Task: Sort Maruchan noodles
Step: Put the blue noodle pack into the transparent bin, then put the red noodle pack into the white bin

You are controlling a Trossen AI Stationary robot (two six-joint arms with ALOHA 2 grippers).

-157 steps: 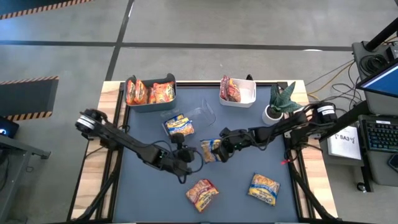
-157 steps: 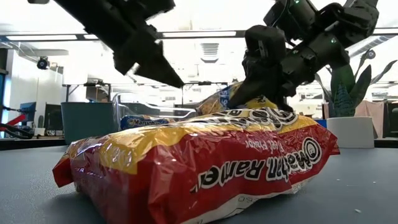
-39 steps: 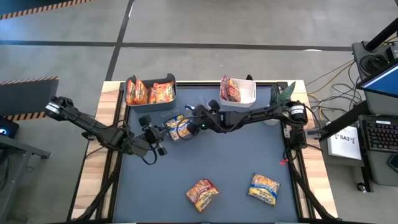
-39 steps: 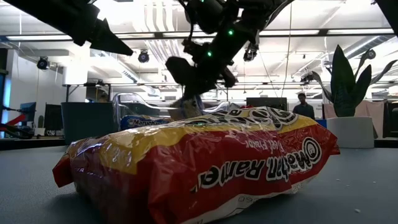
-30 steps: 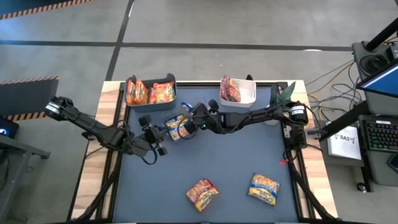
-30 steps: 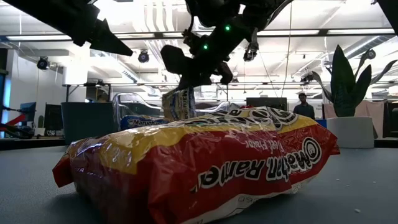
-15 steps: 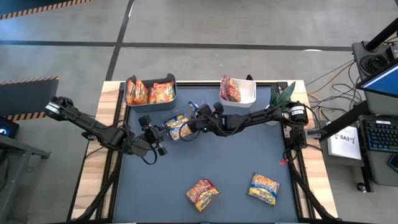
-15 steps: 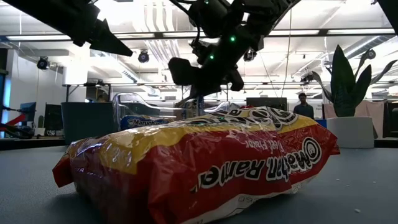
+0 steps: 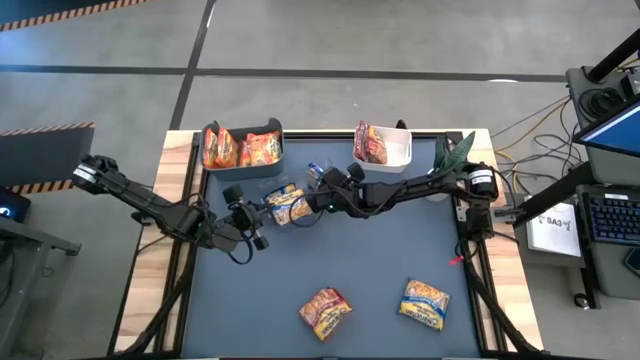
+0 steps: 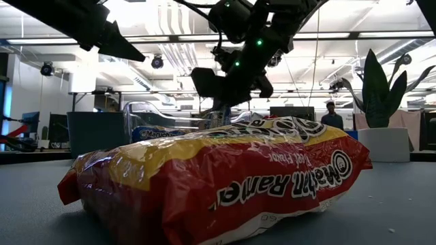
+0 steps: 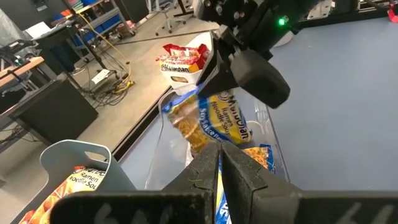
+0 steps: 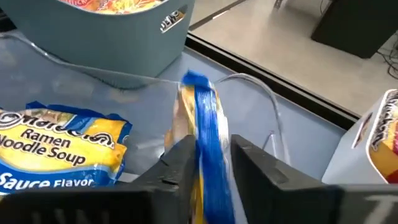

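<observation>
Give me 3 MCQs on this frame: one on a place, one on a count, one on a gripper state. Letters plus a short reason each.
1. Where is the right gripper?
A. Over the clear bin, between the teal bin and the white bin
B. Over the two packets at the near edge
C. Beside the plant

2. How many noodle packets lie loose on the mat's near part, outside every bin?
A. None
B. Two
C. Five

3. What is the state of the right gripper's fingers?
A. Open and empty
B. Shut on a blue-yellow packet
C. Shut on a dark red packet

Key: 1 A, the high view puts the gripper between the two back bins. 2 B, one red-orange packet and one yellow packet lie there. 3 B, the right wrist view shows the blue-yellow packet pinched edge-on between the fingers.
</observation>
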